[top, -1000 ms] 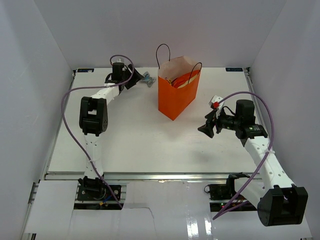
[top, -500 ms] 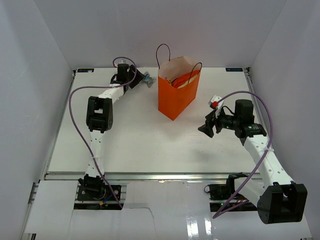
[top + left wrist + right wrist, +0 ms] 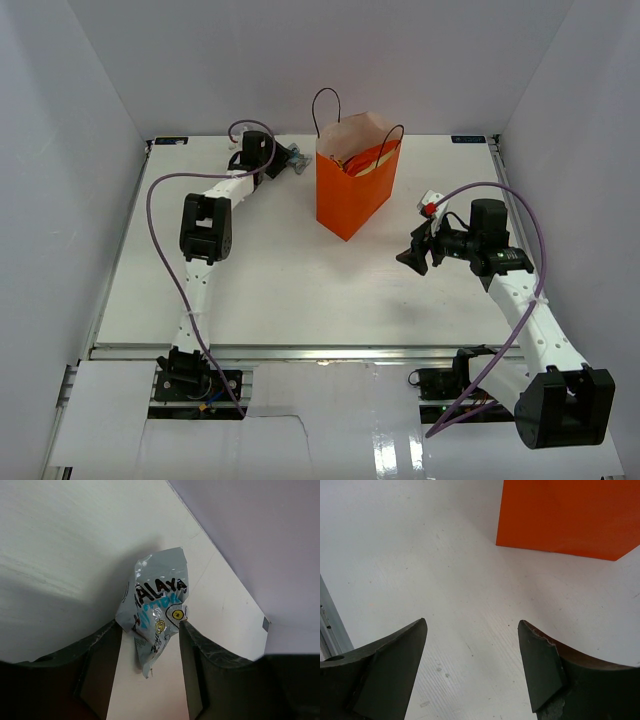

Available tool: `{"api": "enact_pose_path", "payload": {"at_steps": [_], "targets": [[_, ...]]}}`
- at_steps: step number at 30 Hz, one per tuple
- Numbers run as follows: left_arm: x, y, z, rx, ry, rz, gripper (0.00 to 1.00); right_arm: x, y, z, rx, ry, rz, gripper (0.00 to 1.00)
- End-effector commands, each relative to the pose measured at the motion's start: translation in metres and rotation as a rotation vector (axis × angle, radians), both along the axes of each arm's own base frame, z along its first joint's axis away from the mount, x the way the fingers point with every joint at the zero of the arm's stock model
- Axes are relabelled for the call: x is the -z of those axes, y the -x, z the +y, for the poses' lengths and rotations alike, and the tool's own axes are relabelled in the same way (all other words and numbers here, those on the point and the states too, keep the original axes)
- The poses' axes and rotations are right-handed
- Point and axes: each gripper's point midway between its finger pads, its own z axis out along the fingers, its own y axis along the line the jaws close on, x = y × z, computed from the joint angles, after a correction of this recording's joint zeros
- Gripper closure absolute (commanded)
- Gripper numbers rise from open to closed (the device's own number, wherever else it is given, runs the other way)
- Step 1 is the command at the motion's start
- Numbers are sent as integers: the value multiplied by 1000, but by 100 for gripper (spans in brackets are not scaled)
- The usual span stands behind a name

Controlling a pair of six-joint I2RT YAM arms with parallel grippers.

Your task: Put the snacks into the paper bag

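- silvery-blue wrapper (image 3: 157,605) lies flat on the table (image 3: 280,270) at the far edge, left of the paper bag (image 3: 350,195), apart from it
- wrapper is crinkled with black and blue print; in the top view only a small bit shows (image 3: 297,158) past the left gripper (image 3: 286,160)
- left gripper (image 3: 150,625) is low over the wrapper, one finger on each side of it
- left jaws are at a medium gap; both fingertips (image 3: 116,627) meet the wrapper's edges, and its lower end sits loose between them
- cannot tell if the wrapper is actually pinched or only touched
- paper bag stands upright mid-table toward the far side; orange, mouth open, pale inside
- thin black loop handles (image 3: 325,95) stick up above the rim
- other snacks (image 3: 362,158) are already inside the bag, with red and yellow edges showing at the mouth; single items can't be told apart
- right gripper (image 3: 410,260) hangs above bare table right of the bag, near its lower corner, pointing left toward it, not touching it
- right jaws are wide apart with nothing between them; the wrist view (image 3: 471,624) shows only table between the fingers
- the orange bag wall (image 3: 570,515) fills the top right of the right wrist view
- left arm is stretched far forward; right arm is bent at the elbow; purple cables (image 3: 160,230) loop along both
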Motion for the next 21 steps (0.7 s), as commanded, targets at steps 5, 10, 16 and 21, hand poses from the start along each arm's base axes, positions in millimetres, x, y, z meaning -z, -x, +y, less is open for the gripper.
{"api": "enact_pose_path", "payload": {"at_steps": [5, 10, 16, 21], "targets": [[1, -9, -8, -65, 70, 15, 50, -15, -2, 0, -8, -6, -70, 21], [7, -6, -10, -58, 64, 28, 65, -17, -1, 0, -10, -8, -78, 21], [-13, 1, -9, -10, 28, -36, 82, -18, -1, 0, -6, -7, -83, 21], [-61, 13, -4, 46, -7, -132, 92, -18, -1, -1, -3, -4, -88, 21]]}}
